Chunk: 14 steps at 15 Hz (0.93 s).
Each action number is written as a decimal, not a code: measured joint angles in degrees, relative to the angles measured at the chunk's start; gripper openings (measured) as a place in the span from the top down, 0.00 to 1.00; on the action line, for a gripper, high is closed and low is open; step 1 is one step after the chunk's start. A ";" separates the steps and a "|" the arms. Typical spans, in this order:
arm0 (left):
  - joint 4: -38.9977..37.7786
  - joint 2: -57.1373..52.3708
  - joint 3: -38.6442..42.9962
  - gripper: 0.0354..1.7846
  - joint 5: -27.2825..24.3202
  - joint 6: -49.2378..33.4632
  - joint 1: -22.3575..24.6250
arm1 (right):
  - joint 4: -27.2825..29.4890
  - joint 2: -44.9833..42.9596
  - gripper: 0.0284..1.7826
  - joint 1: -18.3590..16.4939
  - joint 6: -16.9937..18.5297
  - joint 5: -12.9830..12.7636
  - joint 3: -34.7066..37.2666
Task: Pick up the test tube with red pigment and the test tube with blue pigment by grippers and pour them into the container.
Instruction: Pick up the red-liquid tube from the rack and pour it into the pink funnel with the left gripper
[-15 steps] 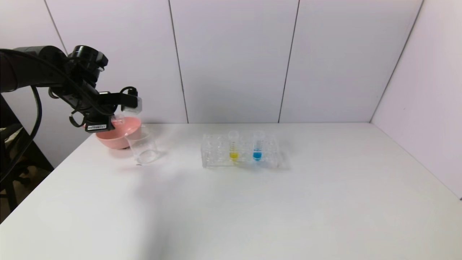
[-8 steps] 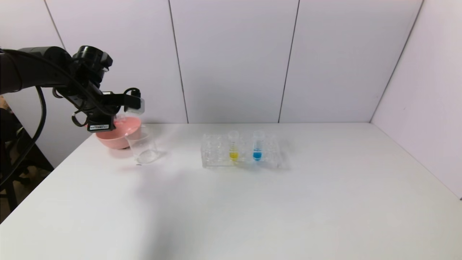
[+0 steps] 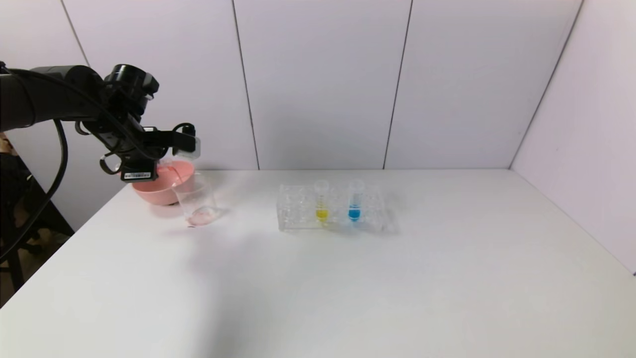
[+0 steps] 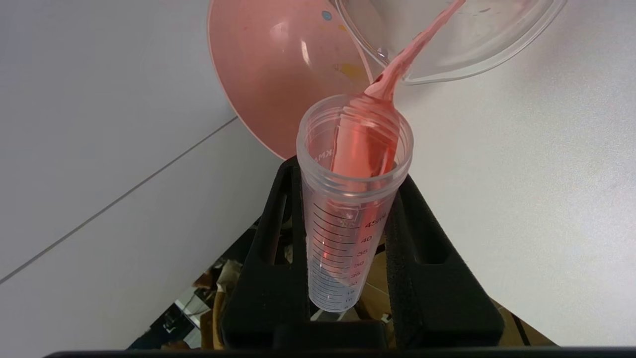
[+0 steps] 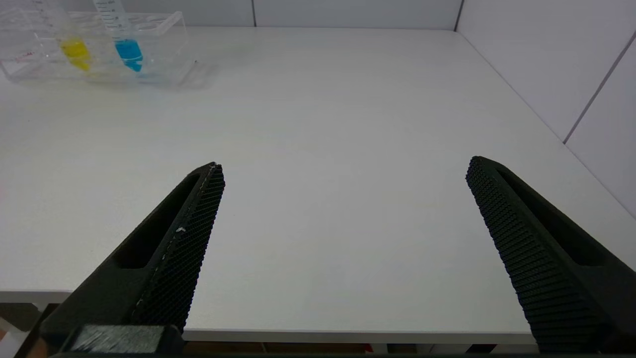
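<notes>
Now left pincer (image 4: 348, 199) – pinching tipped red tube (image 4: 348, 209) – pours into beaker (image 3: 195, 201).

1. The right gripper (image 5: 343, 171) hangs over the white table (image 5: 323, 149), fingers spread wide.
2. Far off, a clear rack (image 5: 164, 59) holds the test tube with blue pigment (image 5: 126, 44) beside a yellow-liquid tube (image 5: 74, 49).
</notes>
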 joint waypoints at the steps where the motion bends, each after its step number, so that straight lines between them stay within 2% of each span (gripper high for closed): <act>1: 0.00 0.00 0.00 0.76 0.13 0.04 -0.12 | 0.00 0.00 0.00 0.00 0.00 0.00 0.00; 14: -0.24 0.00 0.00 0.76 1.48 0.00 -0.67 | 0.00 0.00 0.00 -0.02 0.00 0.00 0.00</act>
